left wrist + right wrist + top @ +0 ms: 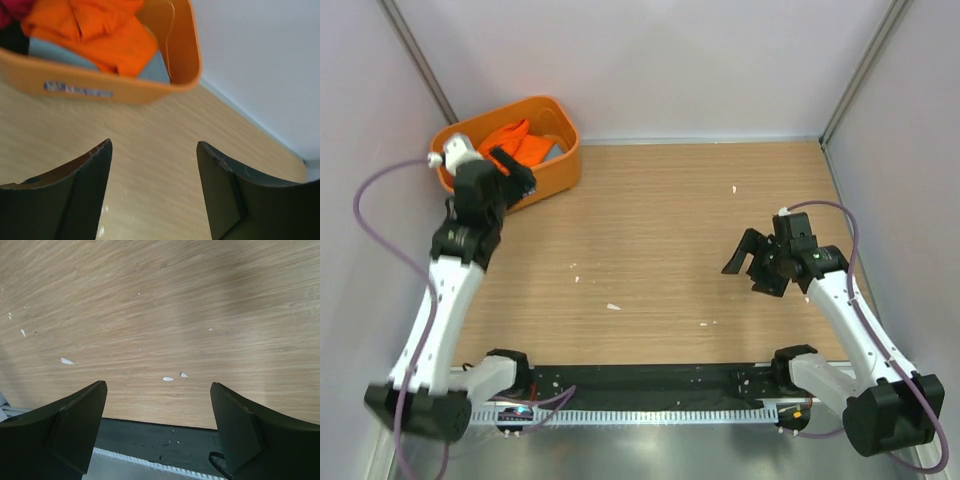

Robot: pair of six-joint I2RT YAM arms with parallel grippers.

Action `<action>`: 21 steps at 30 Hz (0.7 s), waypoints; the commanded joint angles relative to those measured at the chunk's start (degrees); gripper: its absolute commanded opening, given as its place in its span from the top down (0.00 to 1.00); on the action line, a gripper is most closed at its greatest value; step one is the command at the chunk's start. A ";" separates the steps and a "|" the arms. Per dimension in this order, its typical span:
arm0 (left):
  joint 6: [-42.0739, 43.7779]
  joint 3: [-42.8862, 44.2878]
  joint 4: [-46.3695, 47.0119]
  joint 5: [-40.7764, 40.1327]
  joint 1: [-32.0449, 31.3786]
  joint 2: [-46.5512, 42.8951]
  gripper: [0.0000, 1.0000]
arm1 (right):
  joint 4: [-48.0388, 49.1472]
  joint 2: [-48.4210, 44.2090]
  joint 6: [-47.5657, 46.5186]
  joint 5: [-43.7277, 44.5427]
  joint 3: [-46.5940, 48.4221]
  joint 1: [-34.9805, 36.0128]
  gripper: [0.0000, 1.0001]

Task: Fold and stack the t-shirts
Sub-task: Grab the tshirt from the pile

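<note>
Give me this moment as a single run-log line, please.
left gripper: open, empty, near tub | right gripper: open, empty, over table | orange t-shirt: bunched in tub

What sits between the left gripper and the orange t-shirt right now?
In the left wrist view, only a strip of table and the labelled near wall of the tub separate the left gripper from the orange t-shirt.

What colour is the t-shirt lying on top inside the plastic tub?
The top t-shirt is bright orange, best seen in the left wrist view.
</note>
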 commanded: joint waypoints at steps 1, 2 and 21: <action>8.07 12.31 2.83 5.11 8.46 17.17 0.31 | 0.38 -0.13 -4.18 -5.03 3.69 -0.24 0.09; 8.76 16.17 2.13 6.69 9.87 21.16 0.37 | 0.39 1.00 -5.06 -4.60 5.43 -0.16 0.09; 18.00 50.21 -3.75 5.39 17.88 63.20 0.34 | -1.20 9.62 -15.36 -0.03 15.99 -0.16 0.09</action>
